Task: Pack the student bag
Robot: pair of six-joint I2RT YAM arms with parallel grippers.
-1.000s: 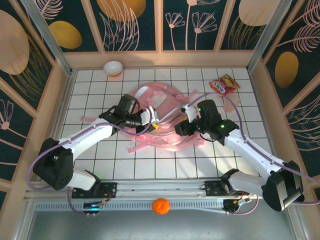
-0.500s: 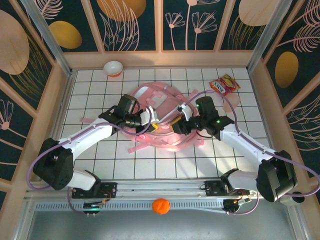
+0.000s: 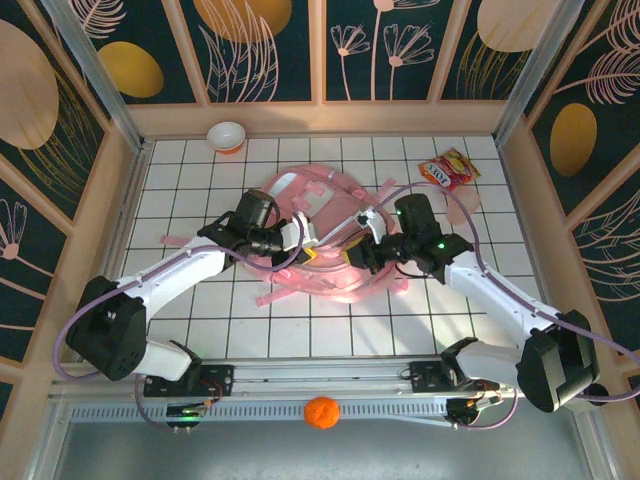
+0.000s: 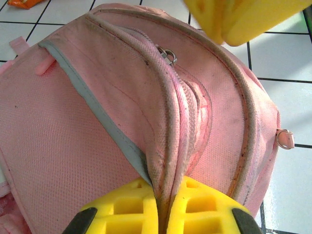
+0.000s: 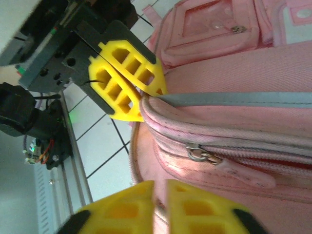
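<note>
The student bag [image 3: 335, 190], pink and soft, lies in the middle of the tiled table. My left gripper [image 3: 298, 245] holds it from the left and my right gripper [image 3: 362, 255] hovers over its right part. In the left wrist view my left gripper [image 4: 168, 207] is shut on a raised fold of the bag [image 4: 87, 126] beside its zip. In the right wrist view my right gripper [image 5: 160, 207] is slightly open in front of the bag [image 5: 253, 87] just below the zipper pull [image 5: 197, 153]. The left gripper's yellow fingers [image 5: 126, 83] pinch the seam a short way beyond.
A white bowl [image 3: 227, 135] stands at the back left. A snack packet [image 3: 448, 170] lies at the back right. An orange ball [image 3: 320, 411] rests on the front rail between the arm bases. Loose pink straps [image 3: 280, 295] trail toward the near side.
My right gripper has moved slightly inward over the bag and closed partway. The left gripper has kept its hold without moving.
</note>
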